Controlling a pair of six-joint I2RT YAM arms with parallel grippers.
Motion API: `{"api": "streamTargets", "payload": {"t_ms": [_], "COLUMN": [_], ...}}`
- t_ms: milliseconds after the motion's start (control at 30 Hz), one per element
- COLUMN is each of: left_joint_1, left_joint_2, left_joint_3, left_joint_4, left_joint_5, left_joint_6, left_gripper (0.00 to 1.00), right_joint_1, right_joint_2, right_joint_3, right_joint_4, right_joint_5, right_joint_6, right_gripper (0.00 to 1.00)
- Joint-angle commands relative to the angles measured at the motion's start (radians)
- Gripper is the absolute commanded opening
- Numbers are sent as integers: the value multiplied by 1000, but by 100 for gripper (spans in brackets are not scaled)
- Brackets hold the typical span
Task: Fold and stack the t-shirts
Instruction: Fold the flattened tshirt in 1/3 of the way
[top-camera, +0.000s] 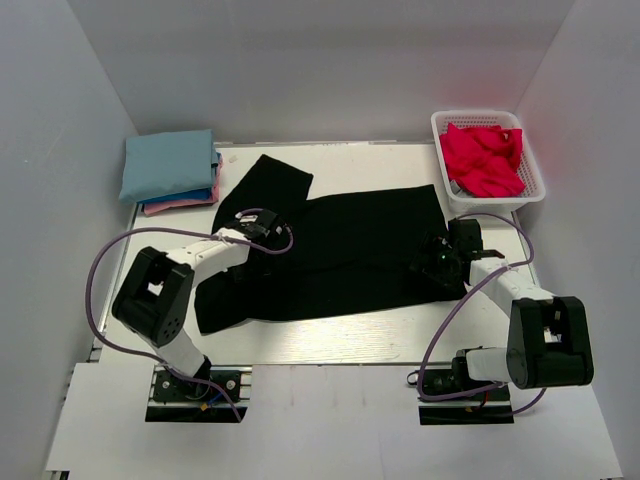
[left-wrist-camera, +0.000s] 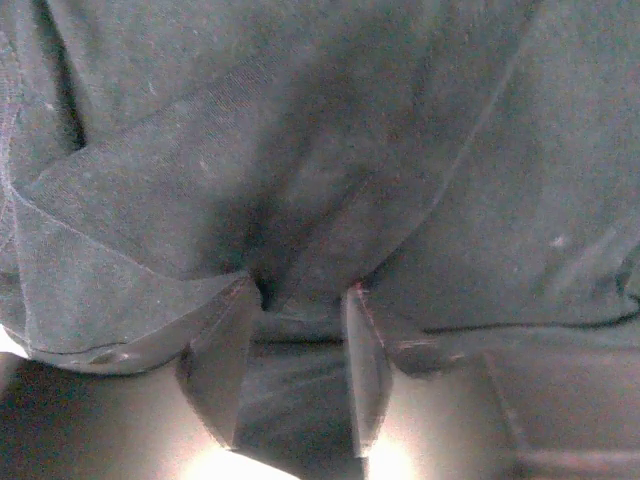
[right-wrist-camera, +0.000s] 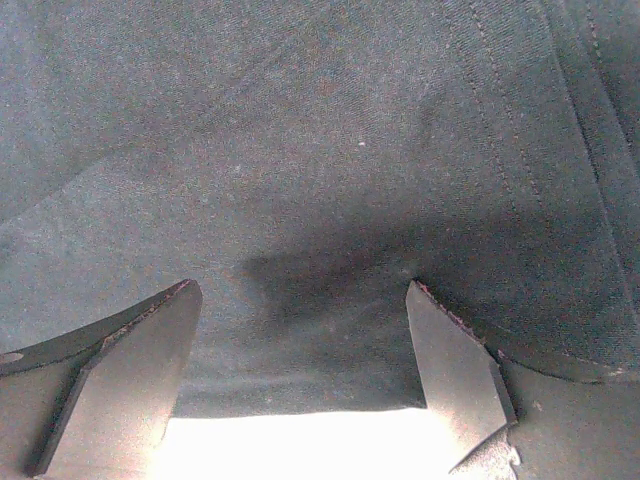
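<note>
1 black t-shirt (top-camera: 350, 250) on desk (top-camera: 330, 342), 3 stacked t-shirts (top-camera: 170, 172), 1 red t-shirt (top-camera: 482, 158) in basket (top-camera: 537, 190). Right tool (right-wrist-camera: 300, 287) spread; left tool (left-wrist-camera: 300, 287) grip unclear.

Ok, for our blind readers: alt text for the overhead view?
A large black t-shirt lies spread across the table, the left hand and right hand at its two ends. Folded shirts are stacked far left; a white basket holds red shirts far right.
</note>
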Motion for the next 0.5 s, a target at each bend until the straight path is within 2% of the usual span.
{"api": "streamTargets", "payload": {"t_ms": [0, 67, 200, 233, 467], "left_joint_1": [0, 0, 9, 9, 18], "left_joint_2": [11, 35, 26, 17, 18], "left_joint_3": [41, 59, 68, 68, 149], "left_joint_4": [-15, -39, -59, -59, -50], "left_joint_5": [-56, -69, -108, -108, -244], "left_joint_6": [-16, -16, -53, -53, -43], "left_gripper": [46, 38, 5, 0, 0], "right_joint_1": [-3, -5, -3, -2, -3], "right_joint_2": [42, 44, 47, 47, 45], "right_joint_3": [-9, -8, -11, -11, -15], "right_joint_4": [-20, -20, -16, -13, -6], "right_joint_5": [36, 33, 34, 34, 30], "right_joint_6": [-18, -20, -20, -17, -26], "right_gripper": [90, 90, 90, 90, 90]}}
